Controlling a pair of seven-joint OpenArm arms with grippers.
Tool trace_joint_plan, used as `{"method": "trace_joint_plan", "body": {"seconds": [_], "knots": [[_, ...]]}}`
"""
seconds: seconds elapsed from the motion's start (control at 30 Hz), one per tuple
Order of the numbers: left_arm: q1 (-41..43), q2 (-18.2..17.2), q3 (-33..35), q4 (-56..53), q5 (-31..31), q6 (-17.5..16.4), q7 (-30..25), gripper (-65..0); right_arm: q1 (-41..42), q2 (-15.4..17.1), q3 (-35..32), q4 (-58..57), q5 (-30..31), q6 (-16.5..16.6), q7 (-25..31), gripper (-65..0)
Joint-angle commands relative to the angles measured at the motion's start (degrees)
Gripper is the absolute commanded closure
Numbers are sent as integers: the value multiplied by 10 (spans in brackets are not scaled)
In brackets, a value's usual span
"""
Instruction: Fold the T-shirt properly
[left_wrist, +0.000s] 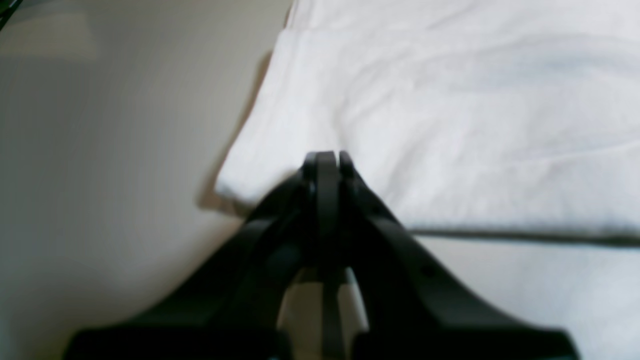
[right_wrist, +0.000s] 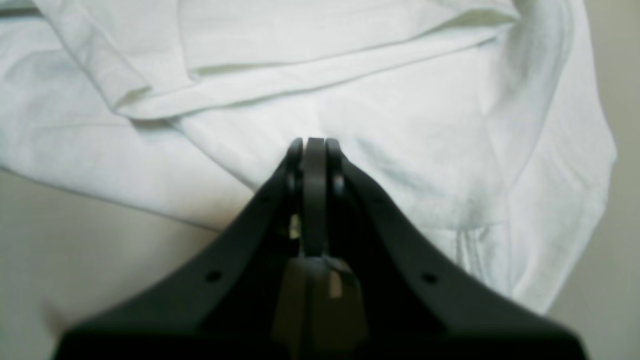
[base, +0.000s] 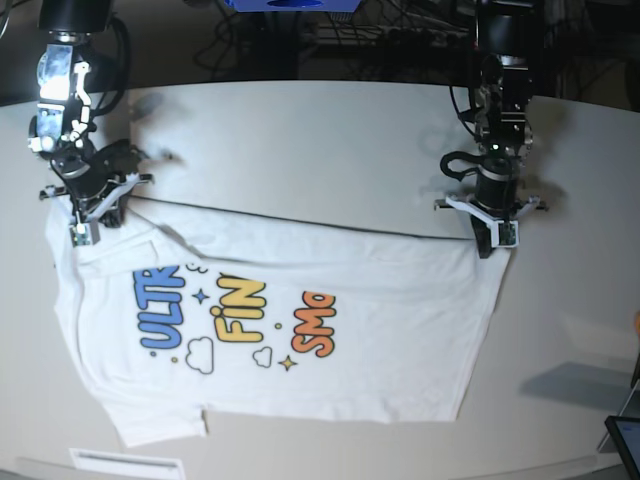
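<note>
The white T-shirt (base: 400, 340) lies print up across the table, with blue, yellow and orange letters showing. Its far edge runs as a straight, taut line between my two grippers. My left gripper (base: 490, 243) sits at that edge's right corner. In the left wrist view its jaws are shut (left_wrist: 327, 156) over the white cloth (left_wrist: 450, 125), whose corner casts a shadow on the table. My right gripper (base: 85, 230) is at the left corner. Its jaws are shut (right_wrist: 314, 142) where creases of the rumpled cloth (right_wrist: 425, 150) meet.
The pale table (base: 300, 140) extends beyond the shirt toward the back. A dark screen corner (base: 625, 435) sits at the bottom right edge. A white strip (base: 125, 465) lies at the front edge. Cables and gear (base: 400, 30) crowd behind the table.
</note>
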Motion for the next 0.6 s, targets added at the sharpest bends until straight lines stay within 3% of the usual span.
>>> {"method": "trace_joint_plan", "body": {"seconds": [0.0, 0.13, 0.3, 0.47, 0.57], "knots": [[15, -3, 1, -1, 5, -3, 63, 0, -3, 6, 1, 0, -8, 2, -33, -1], [25, -3, 1, 21, 5, -2, 60, 0, -4, 15, 1, 0, -8, 2, -33, -1], [29, 5, -30, 126, -9, -2, 73, 0, -2, 17, 1, 0, -8, 2, -33, -1], [-25, 28, -123, 231, -114, -5, 285, 0, -2, 17, 1, 0, -8, 2, -33, -1], [-64, 25, -138, 254, -135, -5, 355, 0, -2, 17, -1, 0, -8, 2, -33, -1]]}}
